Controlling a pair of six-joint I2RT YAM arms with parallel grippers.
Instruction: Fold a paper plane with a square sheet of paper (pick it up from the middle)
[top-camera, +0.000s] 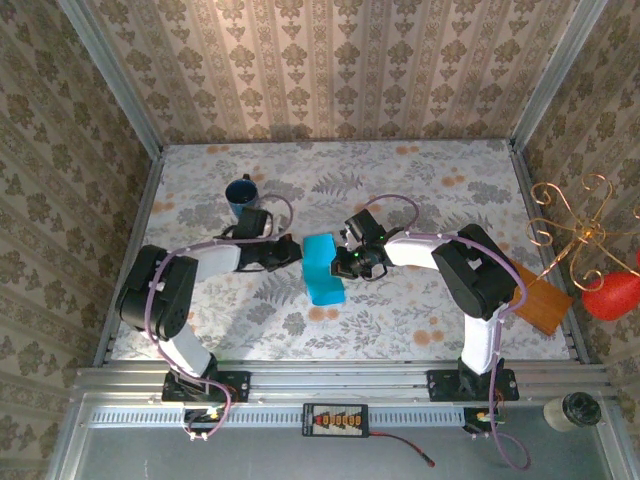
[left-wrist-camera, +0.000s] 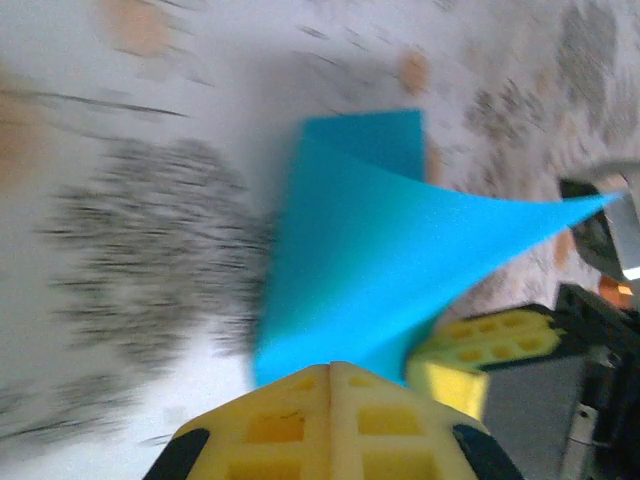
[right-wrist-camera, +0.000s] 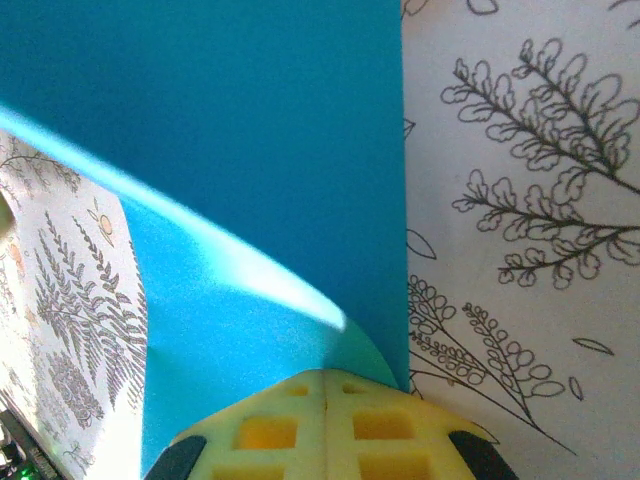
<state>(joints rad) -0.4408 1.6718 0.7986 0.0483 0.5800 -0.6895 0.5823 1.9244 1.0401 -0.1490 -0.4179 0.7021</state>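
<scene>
Square sheet of paper (top-camera: 322, 268) curls upward, turquoise (plain, unmarked).

Far half of table (top-camera: 430, 180): open floral cloth. One obstacle there, a dark blue mug (top-camera: 240, 190) at far left, just behind the left arm (top-camera: 200, 262).
Mid-table: left arm and right arm (top-camera: 450, 255) meet at the curled square sheet of paper (top-camera: 322, 270), barring passage across.
Near strip between arm bases: small box with a numeric display and a red cable.
Orange-brown board (top-camera: 540, 298) at right edge, beside right arm's elbow.
Wallpapered walls (top-camera: 330, 70) close three sides.
</scene>
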